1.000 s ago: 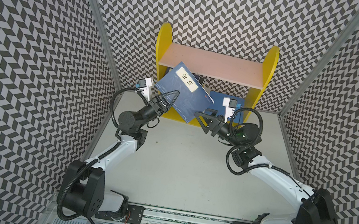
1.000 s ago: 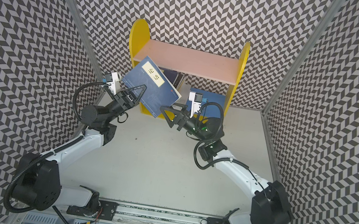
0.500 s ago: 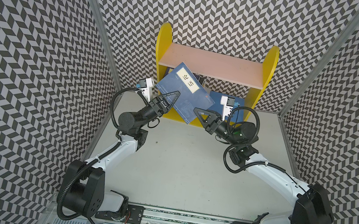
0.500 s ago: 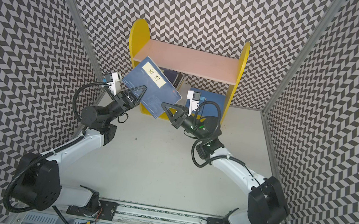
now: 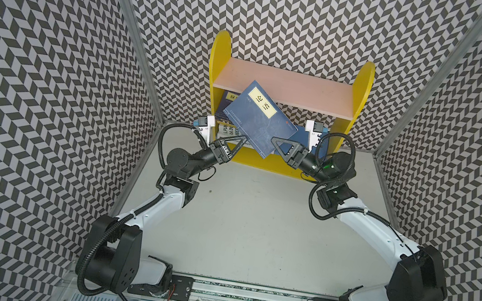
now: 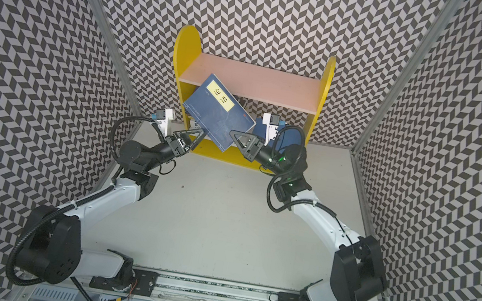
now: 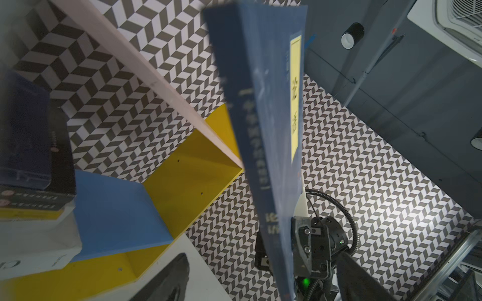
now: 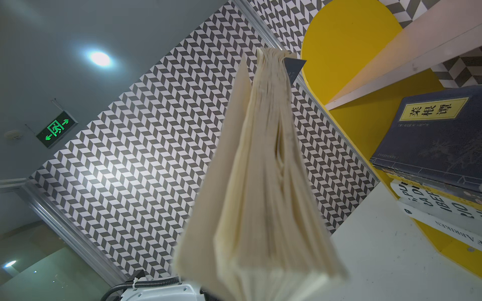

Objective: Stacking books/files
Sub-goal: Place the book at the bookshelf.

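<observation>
Right claw (image 5: 275,142) clamps navy book (image 5: 257,119); left claw (image 5: 234,140) spread.

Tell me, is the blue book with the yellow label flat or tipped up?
Tipped up. The navy book hangs tilted in midair before the yellow shelf, pinched at its lower corner by the right arm's jaws.

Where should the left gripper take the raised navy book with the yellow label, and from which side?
Probably grip the navy book at its spine, low down, coming from the robot's left. It hangs tilted with that thin edge facing the open left gripper; the right gripper is shut on the opposite lower corner, by the pages.
</observation>
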You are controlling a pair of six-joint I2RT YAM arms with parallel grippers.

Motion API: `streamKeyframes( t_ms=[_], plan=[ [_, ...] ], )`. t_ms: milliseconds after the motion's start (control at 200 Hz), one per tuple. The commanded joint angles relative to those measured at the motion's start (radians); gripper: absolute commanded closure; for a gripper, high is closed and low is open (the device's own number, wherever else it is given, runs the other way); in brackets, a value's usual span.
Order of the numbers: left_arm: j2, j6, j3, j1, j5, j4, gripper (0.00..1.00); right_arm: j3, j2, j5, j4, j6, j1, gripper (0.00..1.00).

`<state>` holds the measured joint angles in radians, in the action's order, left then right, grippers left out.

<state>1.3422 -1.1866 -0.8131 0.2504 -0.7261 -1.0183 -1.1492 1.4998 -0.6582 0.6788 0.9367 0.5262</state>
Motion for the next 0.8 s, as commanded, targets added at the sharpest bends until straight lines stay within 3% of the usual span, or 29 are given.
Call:
streamKeyframes(
  t_ms=[0,165,250,526,721,796],
  plan=[
    [-0.013,0.017,-0.018,0.012,0.004,0.004,0.17,-0.049,0.02,-0.068,0.016,0.023,0.002,0.92],
    [-0.005,0.017,-0.027,0.013,0.04,0.022,0.22,-0.058,0.047,-0.098,0.036,0.057,0.001,0.92],
    [0.006,-0.005,-0.028,0.014,0.037,-0.001,0.32,-0.053,0.05,-0.089,0.032,0.059,0.002,0.92],
    [0.021,-0.043,0.005,0.023,0.078,-0.017,0.82,-0.041,0.063,-0.044,0.019,0.072,0.001,0.91],
    [0.009,-0.057,0.05,0.029,0.14,0.033,0.98,-0.033,0.094,-0.028,0.014,0.1,0.002,0.86],
    [-0.002,-0.061,0.075,0.034,0.17,0.057,1.0,-0.012,0.103,-0.014,0.025,0.12,0.001,0.79]
  ],
)
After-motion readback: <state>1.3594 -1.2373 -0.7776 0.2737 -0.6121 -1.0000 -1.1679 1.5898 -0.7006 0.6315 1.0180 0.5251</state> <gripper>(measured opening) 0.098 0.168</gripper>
